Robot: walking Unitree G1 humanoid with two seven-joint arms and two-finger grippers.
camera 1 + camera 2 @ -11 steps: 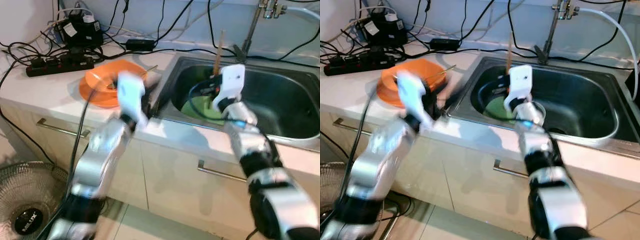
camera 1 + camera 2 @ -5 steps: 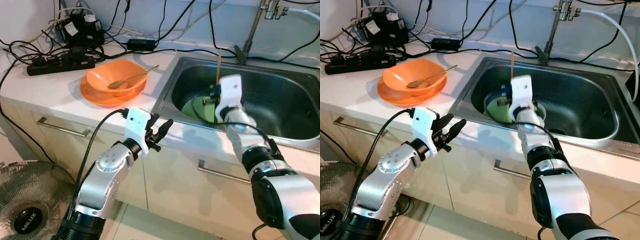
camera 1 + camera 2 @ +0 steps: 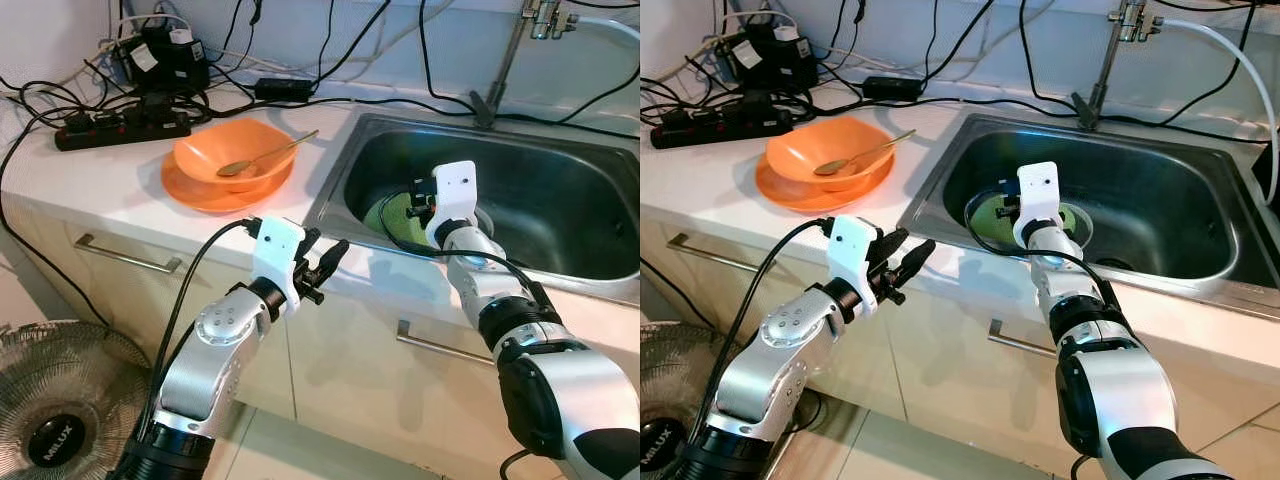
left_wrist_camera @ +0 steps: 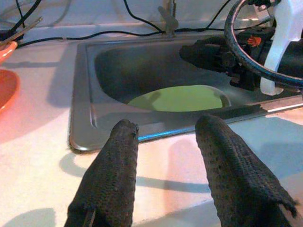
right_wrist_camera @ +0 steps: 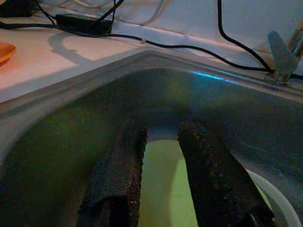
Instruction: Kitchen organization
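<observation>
Right gripper (image 5: 161,184) is held above the sink (image 3: 590,215), fingers slightly spread with nothing between them, directly over the green plate (image 4: 177,98) on the sink floor. A clear rim, possibly a cup or glass (image 3: 1080,226), lies just beside the plate on the right; cannot tell exactly what it is.

Left gripper (image 3: 320,268) hovers above the front edge of the bench (image 3: 90,175), fingers spread, empty, pointing toward the sink. Orange bowl (image 3: 232,155) with a spoon (image 3: 265,156) in it rests on an orange plate (image 3: 195,195) on the bench, well apart from both grippers. Power strip (image 3: 120,125) and cables crowd the back of the bench.

Judgement: step in hand looks like putting things into the sink, the orange bowl next.

Notes for doing it well:
- Bowl is open, so one finger must get inside the rim; approach at the near edge, tilted, not straight down.
- Steel and plate may be wet; pinch firmly before lifting.
- Keep clear of the clear rim alongside.
- Lift high enough to pass the sink wall before swinging over the sink.
</observation>
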